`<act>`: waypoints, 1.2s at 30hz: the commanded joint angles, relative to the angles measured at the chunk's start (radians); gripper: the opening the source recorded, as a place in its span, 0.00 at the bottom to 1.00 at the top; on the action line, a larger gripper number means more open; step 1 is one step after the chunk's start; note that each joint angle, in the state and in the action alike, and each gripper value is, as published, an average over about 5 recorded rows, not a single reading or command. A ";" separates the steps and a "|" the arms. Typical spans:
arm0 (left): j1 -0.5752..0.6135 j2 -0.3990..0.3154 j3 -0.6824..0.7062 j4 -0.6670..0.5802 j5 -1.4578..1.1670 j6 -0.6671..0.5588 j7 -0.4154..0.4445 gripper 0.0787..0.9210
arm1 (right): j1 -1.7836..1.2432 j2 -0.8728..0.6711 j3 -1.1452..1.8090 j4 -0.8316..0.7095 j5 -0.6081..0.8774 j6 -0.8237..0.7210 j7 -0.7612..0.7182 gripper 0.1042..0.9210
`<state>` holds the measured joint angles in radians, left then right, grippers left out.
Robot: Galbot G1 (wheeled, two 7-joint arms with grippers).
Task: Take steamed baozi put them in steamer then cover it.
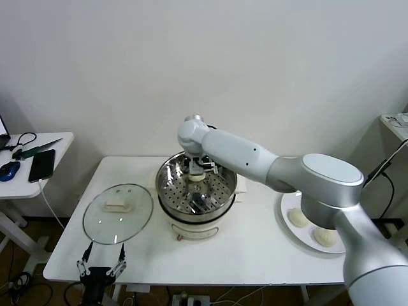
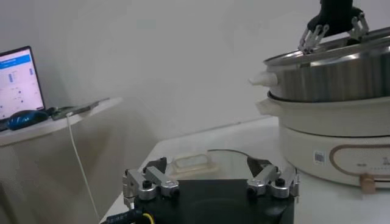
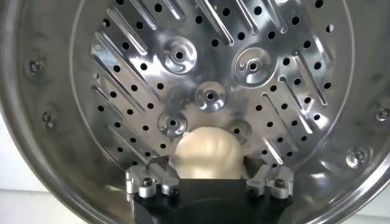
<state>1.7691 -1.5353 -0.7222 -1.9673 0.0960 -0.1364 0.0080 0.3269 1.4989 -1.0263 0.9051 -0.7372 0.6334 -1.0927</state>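
Observation:
The steamer [image 1: 191, 222] stands mid-table, shiny steel on a white base. My right gripper [image 1: 196, 169] reaches down into it. Seen from the right wrist, one cream-white baozi [image 3: 207, 152] lies on the perforated tray [image 3: 183, 79] between the fingers of my right gripper [image 3: 206, 163]. Both fingers stand open and clear of the bun. Two more baozi [image 1: 297, 218] [image 1: 325, 236] lie on the white plate [image 1: 287, 203] at the right. The glass cover [image 1: 118, 213] lies flat on the table left of the steamer. My left gripper [image 1: 102, 268] waits open at the front table edge, just before the cover [image 2: 234, 159].
A small side table [image 1: 57, 143] at the far left holds a phone [image 1: 42, 164], a mouse [image 1: 9, 170] and cables. In the left wrist view a laptop screen [image 2: 17, 82] glows there. The wall runs close behind the steamer [image 2: 329, 79].

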 commanded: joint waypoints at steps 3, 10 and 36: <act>0.013 0.000 -0.002 -0.005 0.000 -0.004 -0.001 0.88 | 0.043 -0.056 0.009 0.086 0.043 -0.011 -0.017 0.88; 0.024 0.002 -0.003 -0.018 0.004 -0.003 0.000 0.88 | 0.193 -0.261 -0.045 0.260 0.362 -0.150 -0.053 0.88; 0.018 -0.004 0.007 -0.018 -0.006 0.004 0.000 0.88 | -0.058 -0.950 -0.080 0.325 0.977 -0.882 0.016 0.88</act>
<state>1.7878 -1.5374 -0.7165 -1.9854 0.0874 -0.1344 0.0079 0.4454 0.7003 -1.1972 1.2210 0.2193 -0.1367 -1.0759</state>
